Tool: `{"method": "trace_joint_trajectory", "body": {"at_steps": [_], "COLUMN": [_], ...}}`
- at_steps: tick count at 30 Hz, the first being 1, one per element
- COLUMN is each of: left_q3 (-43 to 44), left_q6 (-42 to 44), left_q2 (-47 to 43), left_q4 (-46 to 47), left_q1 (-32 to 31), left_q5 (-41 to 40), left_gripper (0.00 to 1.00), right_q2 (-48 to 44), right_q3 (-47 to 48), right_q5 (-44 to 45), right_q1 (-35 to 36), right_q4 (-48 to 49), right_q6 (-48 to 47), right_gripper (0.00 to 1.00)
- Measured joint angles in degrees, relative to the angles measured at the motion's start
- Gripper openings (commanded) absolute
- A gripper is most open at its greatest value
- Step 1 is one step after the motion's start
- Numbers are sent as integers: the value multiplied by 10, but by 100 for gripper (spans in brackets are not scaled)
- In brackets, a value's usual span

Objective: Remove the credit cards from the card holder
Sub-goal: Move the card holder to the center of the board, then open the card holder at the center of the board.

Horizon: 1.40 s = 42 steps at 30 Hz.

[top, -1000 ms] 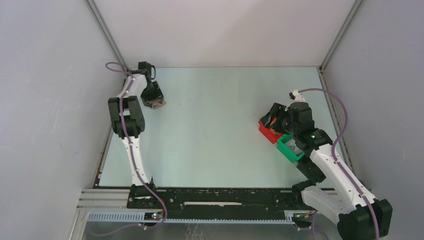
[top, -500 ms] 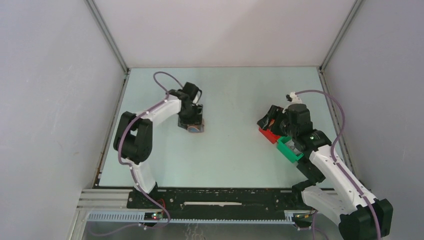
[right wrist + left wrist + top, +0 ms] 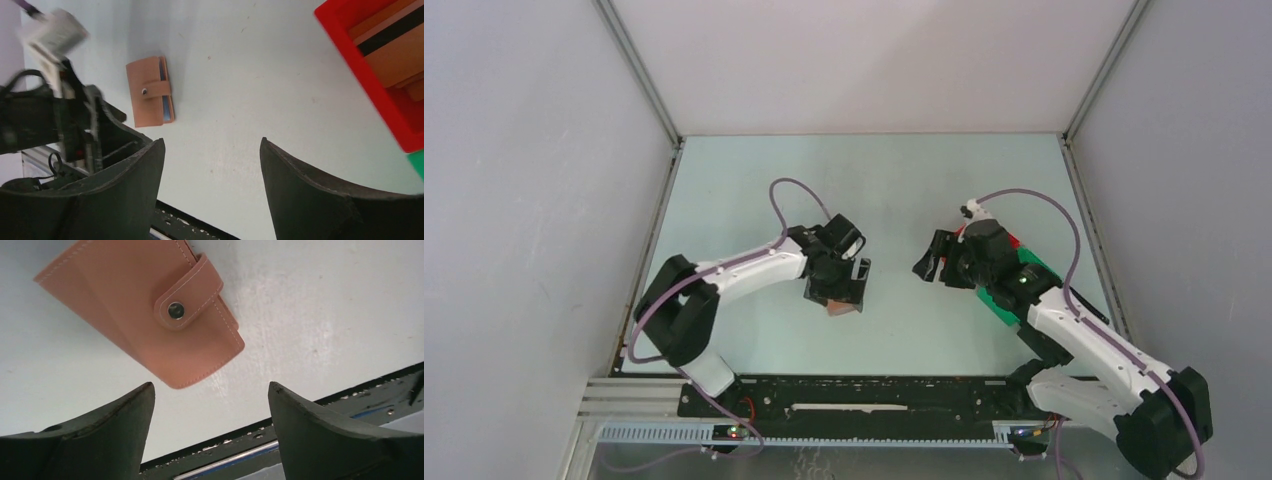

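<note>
top view: card holder (image 3: 836, 307) lies flat on the tabletop (image 3: 754, 190), about 7 o'clock from centre, mostly hidden under the left fingers (image 3: 836, 290). right fingers (image 3: 930, 264) sit at its 2 o'clock, well apart from it. red bin (image 3: 1012, 243) and green bin (image 3: 1028, 272) are largely covered by the right arm.

left wrist view: left fingers are spread wide, empty, and not touching the card holder (image 3: 145, 310), which lies at 11 o'clock with its tab (image 3: 187, 292) snapped shut. risk: a pinch from here catches only the near corner, so it may pivot or skid on the smooth tabletop. squeezing the closed fold would also clamp the cards inside.

right wrist view: right fingers are wide apart and empty. card holder (image 3: 149, 91) is at 10 o'clock with a blue edge showing along one side. red bin (image 3: 350, 55) is at 2 o'clock with flat tan pieces in it. risk: no card comes free until the tab is popped, and tugging it with the body unpinned would likely lift the whole thing. both arms are near one small item, so closing in together could make them collide.
</note>
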Motion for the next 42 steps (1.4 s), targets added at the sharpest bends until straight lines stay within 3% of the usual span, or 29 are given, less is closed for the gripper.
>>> {"method": "trace_joint_trajectory", "body": {"at_steps": [5,10,15,21,25,42], "left_q3": [-22,-79,-121,-127,-127,-119], "left_q6": [-6,-26,-51,-68,-78,-99], "left_q2": [-111,-218,-151,-88,-73,-27], "left_q4": [4,47,76,108,137,168], "left_q1": [25,110,180,179,177,177], "left_q5": [-6,-9,-21,-3,9,21], "left_gripper": [82,75,73,73,72,72], "right_q2": [41,105,223,330,368,456], "right_q3": [0,2,64,177,197,223], "right_q5": [58,141,181,204,208,220], "right_q1": [84,186,241,277,289,309], "right_q4": [21,57,75,90,110,128], "right_q6": [40,85,87,45,22,-22], "right_gripper": [76,71,60,52,43,44]}}
